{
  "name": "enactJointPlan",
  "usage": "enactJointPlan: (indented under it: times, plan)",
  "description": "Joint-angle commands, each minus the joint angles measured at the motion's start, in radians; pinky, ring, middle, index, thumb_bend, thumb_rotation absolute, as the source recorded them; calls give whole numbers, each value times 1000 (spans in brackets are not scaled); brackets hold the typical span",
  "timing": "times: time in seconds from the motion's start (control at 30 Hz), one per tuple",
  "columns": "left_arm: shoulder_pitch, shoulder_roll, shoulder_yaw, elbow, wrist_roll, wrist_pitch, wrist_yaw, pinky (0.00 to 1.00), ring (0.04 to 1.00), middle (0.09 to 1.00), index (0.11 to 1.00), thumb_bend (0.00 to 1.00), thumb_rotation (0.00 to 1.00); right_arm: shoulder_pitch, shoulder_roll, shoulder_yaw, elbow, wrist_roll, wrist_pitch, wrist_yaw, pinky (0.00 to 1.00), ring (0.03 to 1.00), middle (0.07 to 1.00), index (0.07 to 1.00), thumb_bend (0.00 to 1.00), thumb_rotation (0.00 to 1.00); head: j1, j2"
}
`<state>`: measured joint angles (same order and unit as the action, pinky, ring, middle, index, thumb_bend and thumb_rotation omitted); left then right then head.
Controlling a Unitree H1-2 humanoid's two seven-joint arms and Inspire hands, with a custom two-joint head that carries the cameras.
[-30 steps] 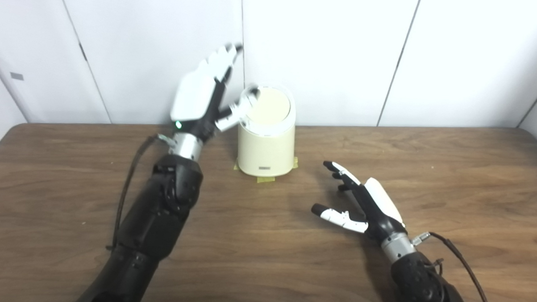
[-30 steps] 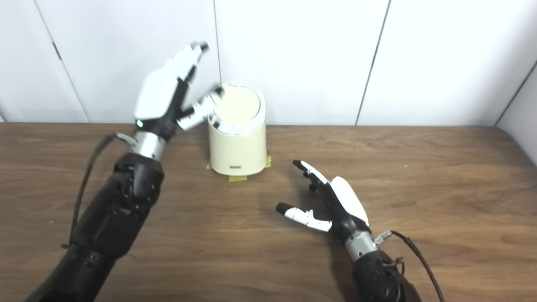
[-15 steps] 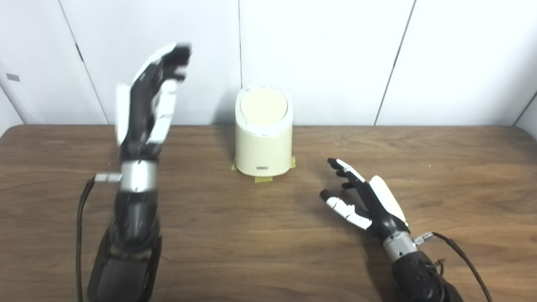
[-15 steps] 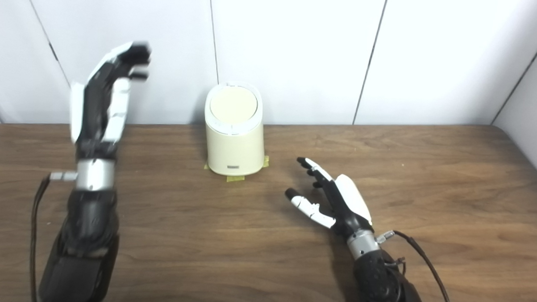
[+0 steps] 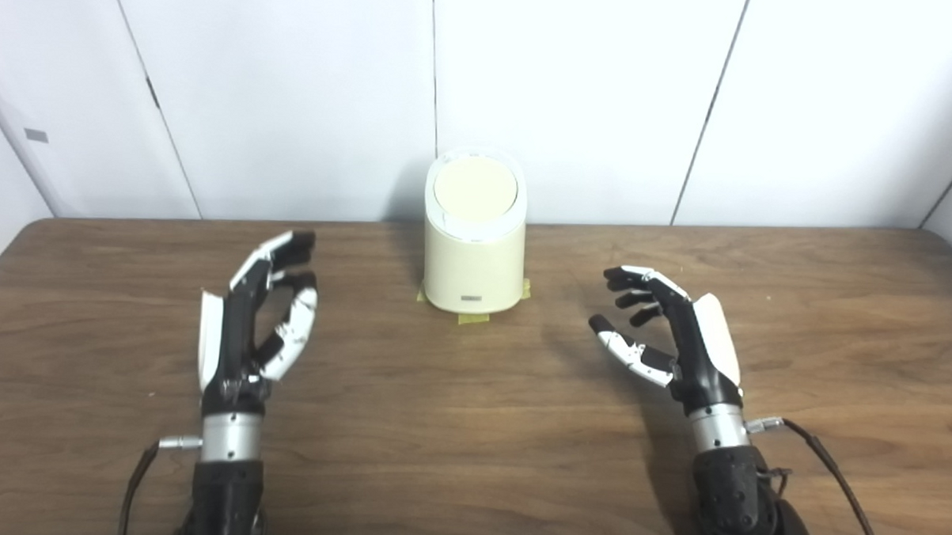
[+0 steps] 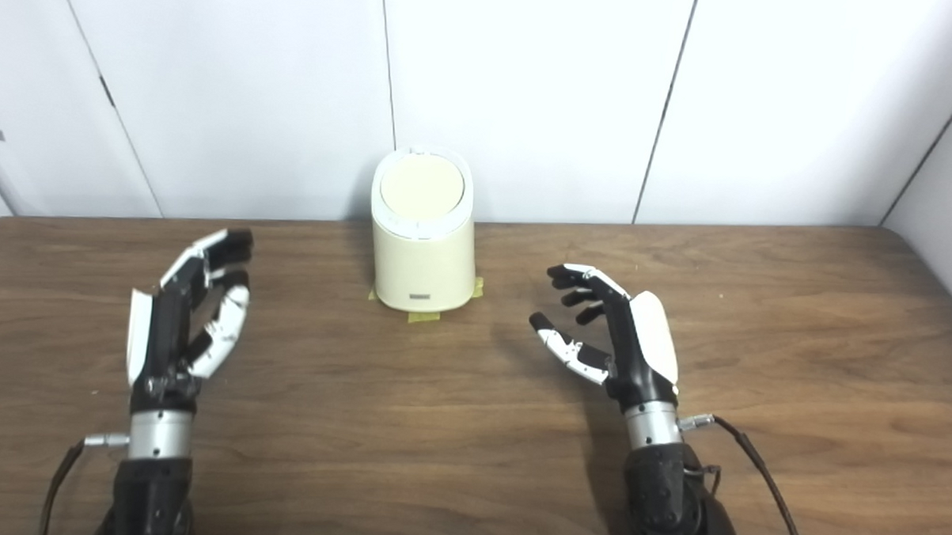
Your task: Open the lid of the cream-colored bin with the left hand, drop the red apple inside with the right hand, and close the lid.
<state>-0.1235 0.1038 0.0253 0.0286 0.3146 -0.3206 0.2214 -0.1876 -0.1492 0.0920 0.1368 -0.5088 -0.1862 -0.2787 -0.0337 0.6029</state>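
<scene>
At the desk's (image 5: 470,426) far edge, cream bin (image 5: 474,255) with lid (image 5: 475,191) shut, no apple visible; left robot hand (image 5: 256,323) and right robot hand (image 5: 671,338) half curled, empty, well apart from it; seemingly finished, nothing further needed

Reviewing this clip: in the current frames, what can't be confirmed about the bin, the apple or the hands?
- Inside of the bin: hidden in both views by its shut lid.
- Red apple: in neither view; whether it is inside cannot be told.
- Small label low on the bin: too small to read.
- Left hand and right hand are half curled, empty; both arms are cut off at the bottom edge.
</scene>
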Motion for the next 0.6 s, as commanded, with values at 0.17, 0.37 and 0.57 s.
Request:
enactJointPlan:
  times: [0.17,0.37,0.57]
  plan:
    - [-17,-5,-11,60,0,-30,0,629,730,754,744,207,307,-22,1,-9,-15,22,-29,-6,517,638,673,677,275,360,-1,1]
    - [-19,-13,-23,91,6,-28,4,622,718,746,743,212,344,-20,-5,-12,-7,42,-45,-5,529,644,670,675,272,391,6,-10]
    - [-26,-7,-29,121,14,-24,7,606,702,739,741,220,356,-18,-4,-14,-8,59,-39,3,533,644,672,673,275,388,10,-7]
